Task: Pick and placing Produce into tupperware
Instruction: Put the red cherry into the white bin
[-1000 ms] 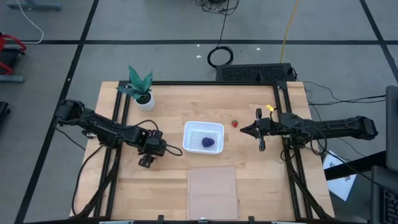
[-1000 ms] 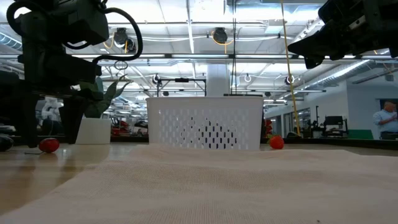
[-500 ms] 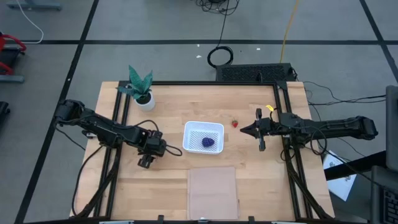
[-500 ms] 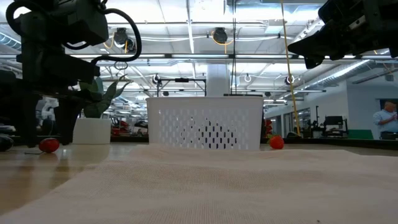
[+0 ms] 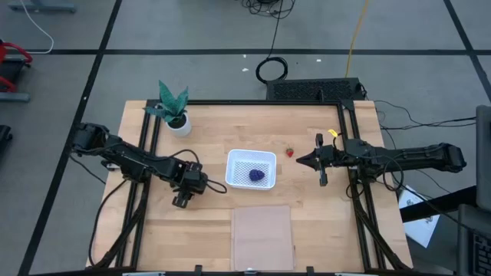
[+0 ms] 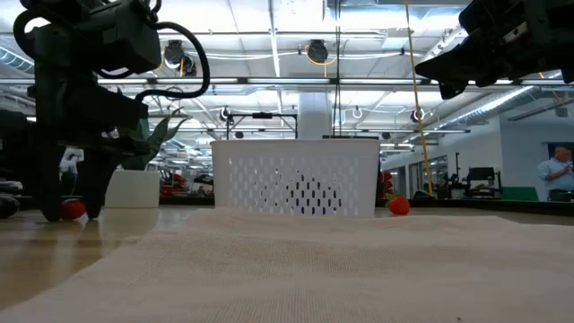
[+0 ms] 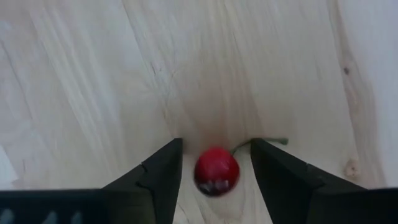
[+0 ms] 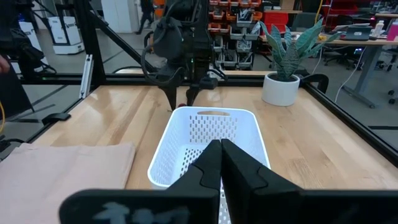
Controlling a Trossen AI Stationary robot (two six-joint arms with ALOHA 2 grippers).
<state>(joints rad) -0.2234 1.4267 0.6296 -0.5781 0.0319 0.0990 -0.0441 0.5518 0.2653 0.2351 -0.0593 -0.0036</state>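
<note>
desk [image 5: 307, 207] layout unchanged over the last second: white tupperware [image 5: 251, 169] at centre, purple cluster [image 5: 256, 175] already inside it; flat beige-pink cloth [image 5: 262, 236] just in front of the tupperware, potted plant [image 5: 174, 107] well off toward the far-left corner; right arm parked to the right of the tupperware, right gripper [image 5: 320, 160] pressed fully together and empty, hasn't moved; what did change is the left gripper [image 5: 182, 199], sitting left of the tupperware: it has dropped toward the wood and its jaws have been narrowing; they now straddle a small red cherry [image 7: 216, 170], one finger [image 7: 163, 174] on each side, slim gap both sides in the left wrist view, so apart and not yet clamped; low view agrees, cherry on the wood between the finger tips; my read: grasp is mid-close, pick is next, then a short carry right into the tupperware; one more red piece [image 5: 290, 152] lies just right of the tupperware, untouched; risk: round fruit may squirt out as the jaws meet.
</note>
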